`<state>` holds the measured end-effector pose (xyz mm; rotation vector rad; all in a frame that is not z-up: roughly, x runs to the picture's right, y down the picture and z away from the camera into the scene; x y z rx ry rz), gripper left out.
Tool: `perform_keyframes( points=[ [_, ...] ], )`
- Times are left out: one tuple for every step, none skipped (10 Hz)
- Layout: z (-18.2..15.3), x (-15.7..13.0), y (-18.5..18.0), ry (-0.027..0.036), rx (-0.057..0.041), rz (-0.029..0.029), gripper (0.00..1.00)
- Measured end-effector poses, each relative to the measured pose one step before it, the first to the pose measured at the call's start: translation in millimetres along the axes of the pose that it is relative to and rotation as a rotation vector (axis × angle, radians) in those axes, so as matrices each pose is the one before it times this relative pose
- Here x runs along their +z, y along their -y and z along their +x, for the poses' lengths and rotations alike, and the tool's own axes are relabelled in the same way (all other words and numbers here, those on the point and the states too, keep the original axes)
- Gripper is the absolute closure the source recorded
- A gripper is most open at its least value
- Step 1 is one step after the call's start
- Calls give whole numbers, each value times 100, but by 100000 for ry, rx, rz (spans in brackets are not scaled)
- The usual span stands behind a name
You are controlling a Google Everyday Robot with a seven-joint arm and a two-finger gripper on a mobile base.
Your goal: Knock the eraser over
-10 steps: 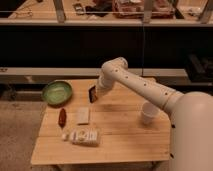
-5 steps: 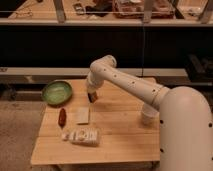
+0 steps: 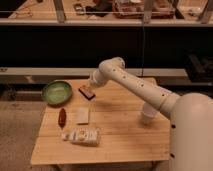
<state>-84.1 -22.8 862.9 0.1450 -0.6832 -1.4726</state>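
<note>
The eraser [image 3: 86, 92], a small dark block with a reddish-brown edge, lies low and tilted on the wooden table [image 3: 120, 135], just right of the green bowl [image 3: 56, 92]. My gripper [image 3: 93, 82] is at the end of the white arm [image 3: 135, 85], right above and behind the eraser's far end, clear of it. The arm reaches in from the lower right and bends down over the table's back part.
A slim dark-red oblong thing [image 3: 62, 117] and a flat pale beige block [image 3: 83, 115] lie in the left middle. A pale packet [image 3: 82, 135] lies near the front left. A white cup [image 3: 147, 114] stands at the right, under the arm. A dark counter runs behind the table.
The arm shifted and rose slightly. The eraser stood upright before and now lies low on the table, shifted slightly left.
</note>
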Motion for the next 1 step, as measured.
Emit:
perform_keyframes(
  points=[
    [-106, 269, 314, 414, -357, 243, 96]
  ],
)
